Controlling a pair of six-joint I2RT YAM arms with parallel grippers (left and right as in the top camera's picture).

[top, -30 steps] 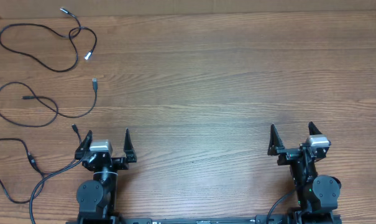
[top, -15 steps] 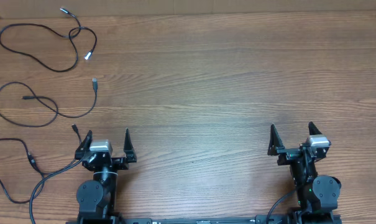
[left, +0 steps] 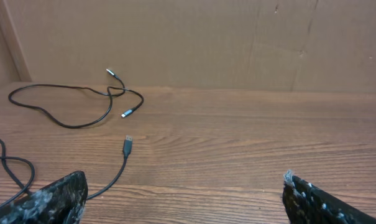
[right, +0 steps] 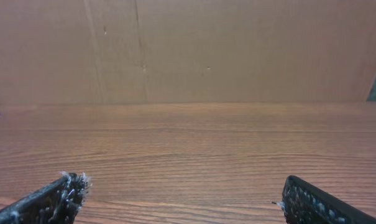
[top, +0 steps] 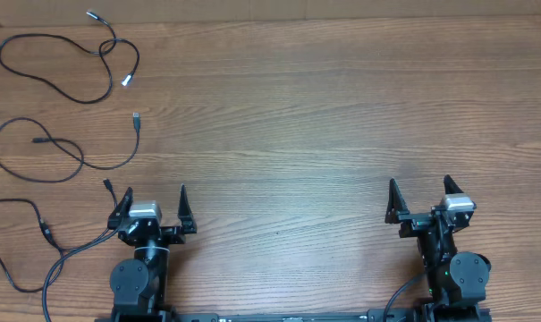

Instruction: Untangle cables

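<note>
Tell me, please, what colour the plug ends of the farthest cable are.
Silver plug ends on a black cable; the left wrist view shows them best.

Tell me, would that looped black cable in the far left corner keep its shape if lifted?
Probably not: the far cable lies in loose, self-crossing curves, so it looks floppy and would likely droop. It is thin, so probably light; pushed, it likely slides.

Brown wood-grain table (top: 297,116), smooth with a low satin sheen, thin black cables (top: 101,52) on the table, matt rubbery-looking sheathing, shiny silver metal plug ends (top: 127,80), matt cardboard-like board (left: 237,43) behind the table, black left gripper fingers (left: 51,199) rough, white-flecked.
</note>
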